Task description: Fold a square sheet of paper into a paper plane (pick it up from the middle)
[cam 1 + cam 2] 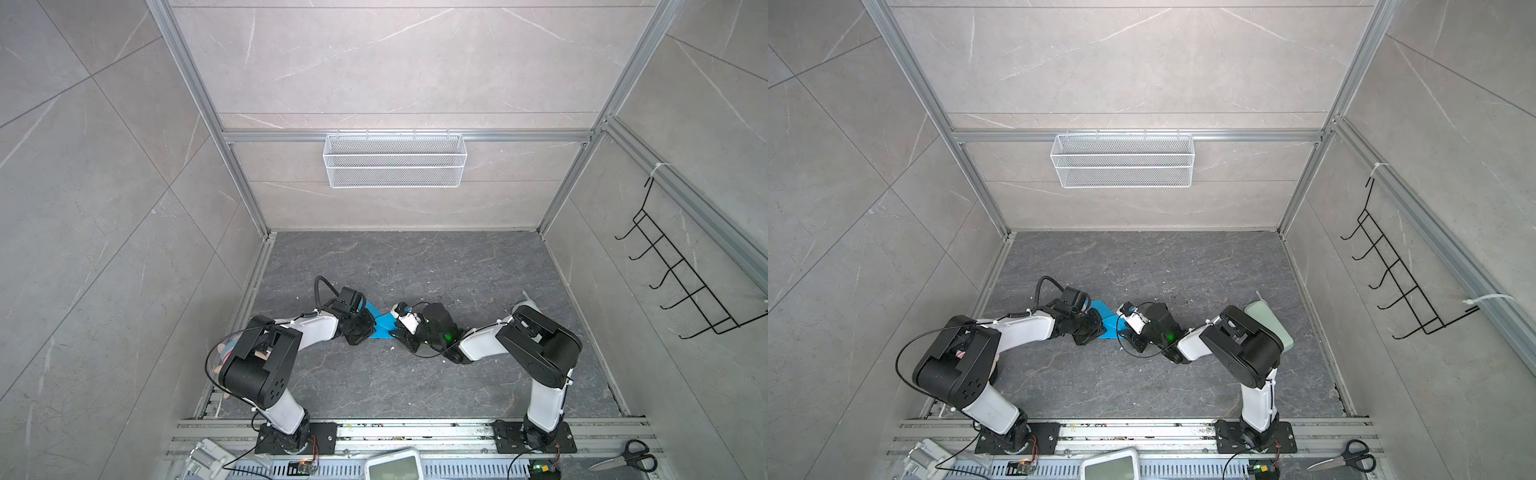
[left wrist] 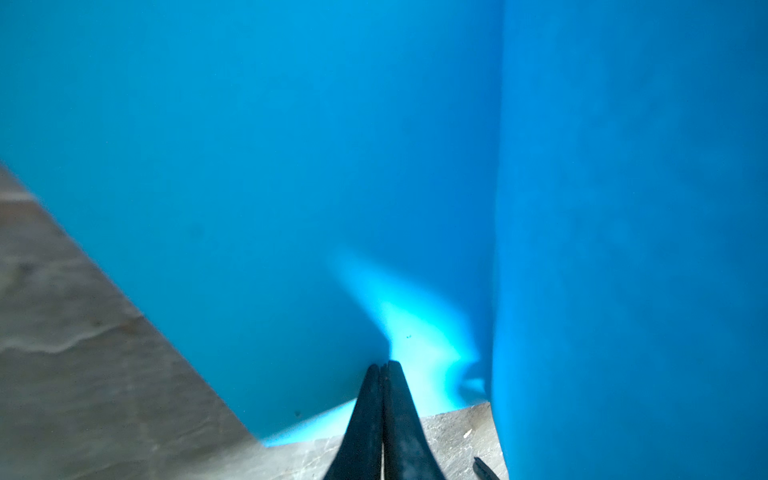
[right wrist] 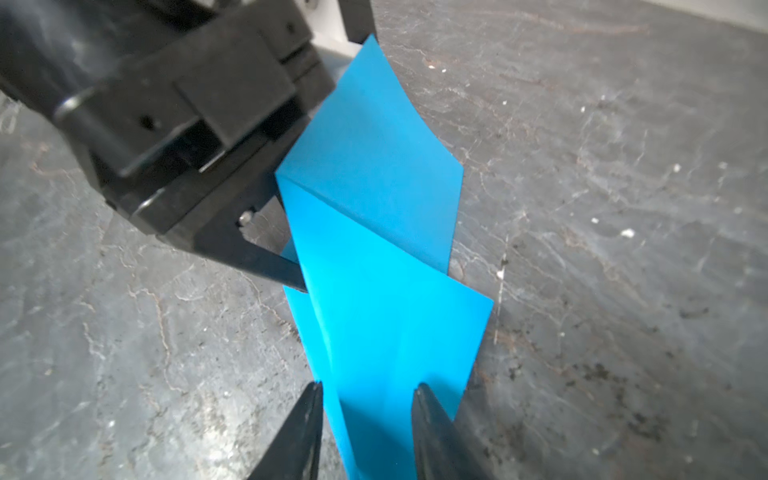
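Note:
The sky-blue square sheet of paper [image 1: 384,323] [image 1: 1109,323] sits between both arms at mid-table, creased into overlapping flaps that stand partly upright [image 3: 374,199]. My left gripper [image 2: 384,365] is shut on a fold at the sheet's edge. One of its fingers [image 3: 274,268] reaches in behind the paper. My right gripper [image 3: 368,392] is open, and its two fingertips straddle the near end of the sheet without pinching it. In both top views the two gripper heads hide much of the paper. A paper plane as such is out of view.
A white mesh basket [image 1: 395,162] hangs on the back wall and a black hook rack [image 1: 681,270] on the right wall. Scissors [image 1: 627,457] lie at the front right rail. A pale green object [image 1: 1273,328] sits behind the right arm.

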